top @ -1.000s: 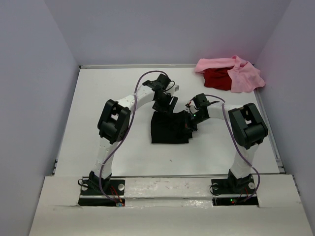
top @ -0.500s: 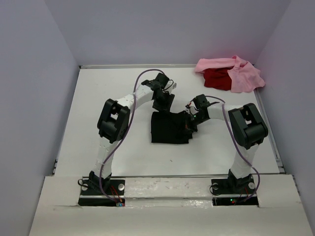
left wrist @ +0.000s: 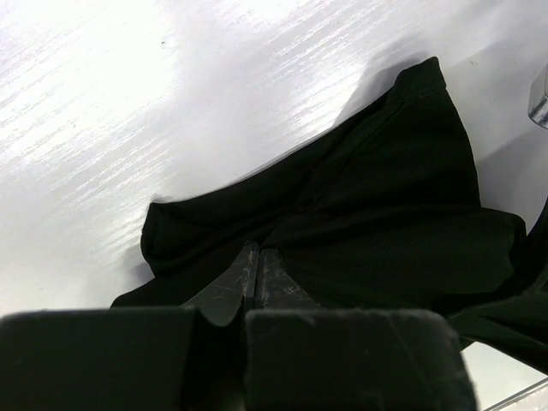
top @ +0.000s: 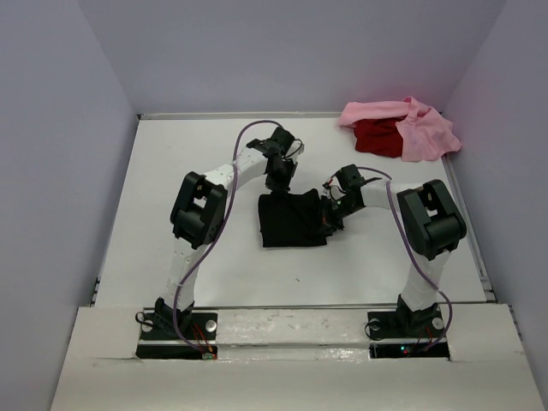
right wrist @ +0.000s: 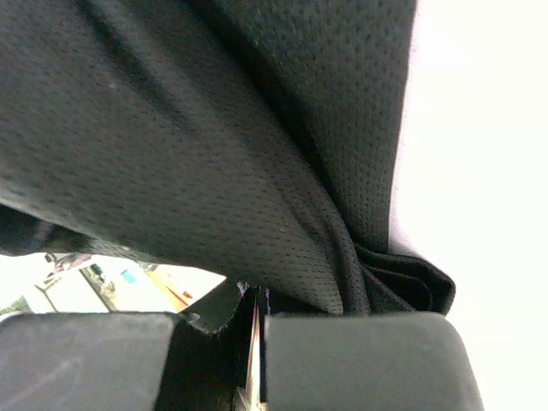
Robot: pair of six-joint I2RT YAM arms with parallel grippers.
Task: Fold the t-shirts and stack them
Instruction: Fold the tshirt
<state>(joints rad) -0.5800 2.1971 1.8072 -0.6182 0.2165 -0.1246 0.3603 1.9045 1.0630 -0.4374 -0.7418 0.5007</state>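
Three t-shirts, two pincers. The black t-shirt (top: 291,224) lies mid-counter (top: 188,163). The left pincer (top: 278,183) is clamped on its far edge and the right pincer (top: 329,220) on its right edge. The pink t-shirt (top: 426,134) and red t-shirt (top: 377,137) are heaped at the far-right corner.

A white table (top: 171,171) sits boxed in by plain pale lavender walls (top: 282,51) under even light.
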